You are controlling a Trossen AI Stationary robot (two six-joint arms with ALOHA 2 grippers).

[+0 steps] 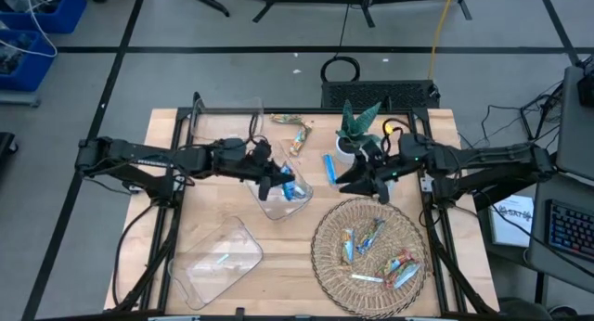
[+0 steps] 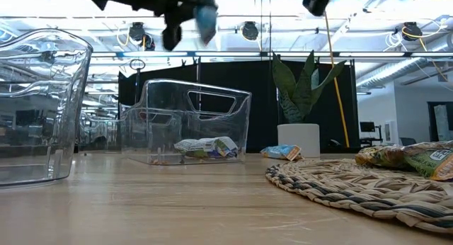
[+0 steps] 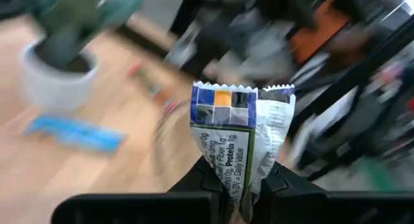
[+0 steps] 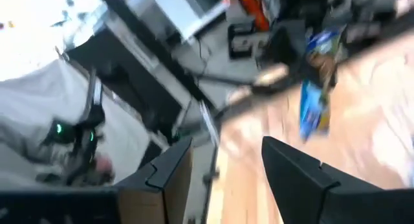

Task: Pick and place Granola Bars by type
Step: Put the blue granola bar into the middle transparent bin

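1. Now the left gripper [image 1: 281, 180] is above the middle of the bench [image 1: 167, 224], and its fingers [image 3: 200, 179] are pressed on a blue and white granola bar [image 3: 238, 143], which stands up between them
2. In the high view this gripper hangs over a small clear bin [image 1: 278, 199] with a blue bar inside
3. The right gripper [image 1: 364, 184] is near the potted plant [image 1: 357, 131], with its two fingers [image 4: 304, 175] spread apart and nothing between them
4. A loose blue bar [image 1: 329, 167] lies on the bench between the two grippers, just beside the plant pot
5. A round woven basket [image 1: 325, 256] at the front right of the bench holds several more bars [image 1: 380, 256] in blue, silver and orange wrappers
6. A larger clear bin [image 2: 195, 124] stands at the back of the bench, and a green-gold bar [image 1: 297, 134] lies just beside it
7. Another clear bin [image 1: 218, 258] lies at the front left, with nothing in it
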